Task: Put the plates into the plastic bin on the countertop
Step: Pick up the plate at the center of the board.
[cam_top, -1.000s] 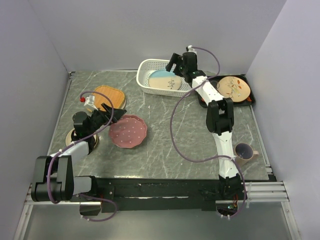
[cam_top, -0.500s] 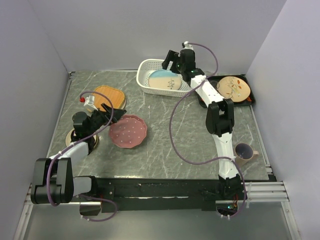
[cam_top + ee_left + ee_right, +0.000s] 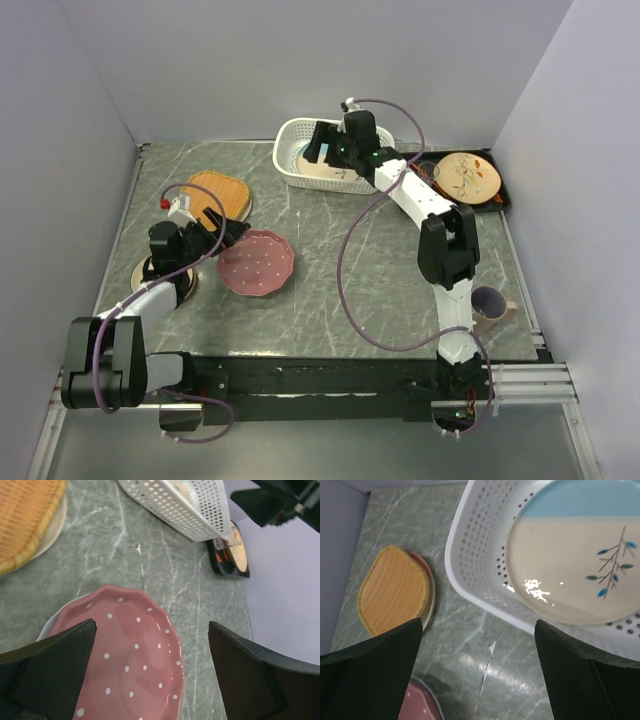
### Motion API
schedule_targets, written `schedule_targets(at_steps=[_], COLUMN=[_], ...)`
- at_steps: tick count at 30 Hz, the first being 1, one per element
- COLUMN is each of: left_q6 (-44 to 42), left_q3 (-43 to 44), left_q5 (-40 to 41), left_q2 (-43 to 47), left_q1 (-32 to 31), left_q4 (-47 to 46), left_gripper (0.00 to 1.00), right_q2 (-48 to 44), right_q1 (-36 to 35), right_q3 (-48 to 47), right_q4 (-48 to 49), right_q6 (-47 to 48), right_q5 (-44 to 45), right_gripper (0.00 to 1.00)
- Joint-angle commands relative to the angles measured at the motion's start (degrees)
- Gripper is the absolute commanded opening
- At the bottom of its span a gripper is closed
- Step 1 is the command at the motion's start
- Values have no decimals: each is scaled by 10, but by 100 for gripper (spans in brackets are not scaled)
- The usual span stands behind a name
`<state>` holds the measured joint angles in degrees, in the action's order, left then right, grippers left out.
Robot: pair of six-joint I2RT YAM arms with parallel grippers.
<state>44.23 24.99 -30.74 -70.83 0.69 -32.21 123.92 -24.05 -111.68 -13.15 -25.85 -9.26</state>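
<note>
Marble-look tabletop (image 3: pixel 290 320) fills the booth. At 12 o'clock sits the bin (image 3: pixel 290 128), with the leaf plate (image 3: pixel 575 565) lying inside. The right tool (image 3: pixel 322 145) hangs over it, spread wide and holding nothing. Near 9 o'clock the left tool (image 3: pixel 151 630), equally spread and empty, hovers over the pink plate (image 3: pixel 125 670), which rests on a white plate (image 3: pixel 50 625). The orange plate (image 3: pixel 220 192) lies at 10 o'clock.

The stack is the likely trouble. A low pinch could catch both rims, or nudge the pink plate so it skids off the white one. Its glazed, scalloped edge may slip from a shallow grip. If the right arm lingers above the bin, the left arm could strike it on the way in.
</note>
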Motion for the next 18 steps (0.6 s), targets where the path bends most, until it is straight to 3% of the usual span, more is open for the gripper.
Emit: schedule_targets(at_steps=[1, 4, 9, 18], left_q6=[-17, -28, -22, -4], left_q3=[22, 44, 52, 26], left_q5=[59, 143, 242, 272], left_q2=[36, 60, 104, 140], left_q1=[-2, -2, -2, -1], left_q4=[69, 177, 267, 319], left_gripper=[99, 99, 99, 99], right_q2=[-53, -73, -97, -132], right_q1=[-18, -32, -48, -50], right_q3=[47, 90, 160, 256], right_q4=[-6, 0, 15, 65], right_q6=[1, 1, -3, -31], right_q5=[-28, -39, -52, -98], right_gripper=[100, 100, 100, 100])
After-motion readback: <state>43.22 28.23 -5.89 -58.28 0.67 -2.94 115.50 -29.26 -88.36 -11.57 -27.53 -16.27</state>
